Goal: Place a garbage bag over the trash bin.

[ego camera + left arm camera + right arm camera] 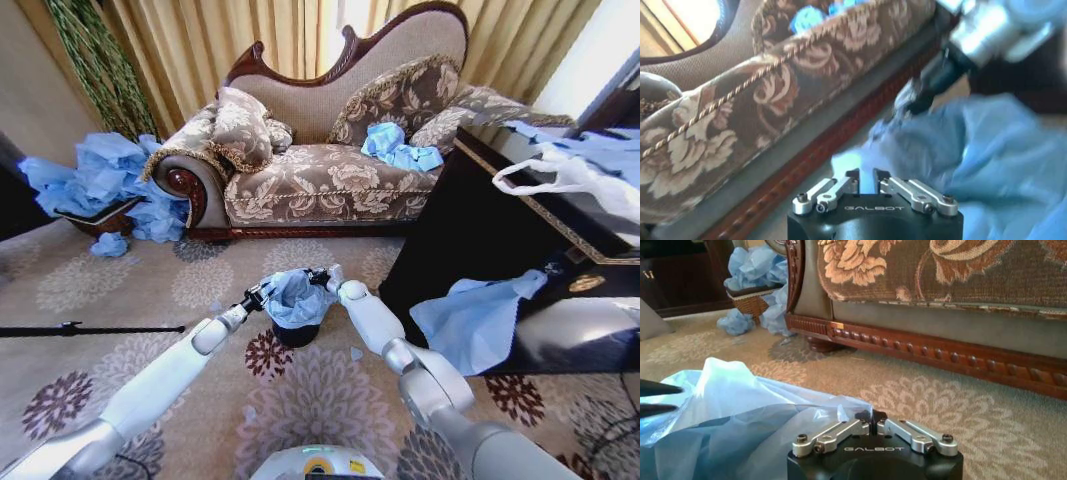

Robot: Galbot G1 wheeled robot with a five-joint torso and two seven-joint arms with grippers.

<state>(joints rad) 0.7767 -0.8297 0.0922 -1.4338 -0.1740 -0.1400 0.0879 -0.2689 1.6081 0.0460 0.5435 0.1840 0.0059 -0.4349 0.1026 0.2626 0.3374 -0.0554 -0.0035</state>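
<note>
Light-blue film, the garbage bag [296,295], is draped over the small black trash bin [296,334] on the floral carpet [200,285] in front of the brocade sofa [330,150]. The left end effector [262,293] is closing on the bag's edge on one side of the bin; the right end effector [322,277] is clamped on the opposite edge. "GALBOT" is printed on each wrist housing. A dark worktop [520,215] stands beside the sofa.

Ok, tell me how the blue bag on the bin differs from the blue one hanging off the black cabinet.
The garbage bag is bunched over the trash bin, pinched by the right gripper. The hanging bag drapes flat and untouched down the cabinet, and looks larger. Both are thin light-blue plastic.
</note>
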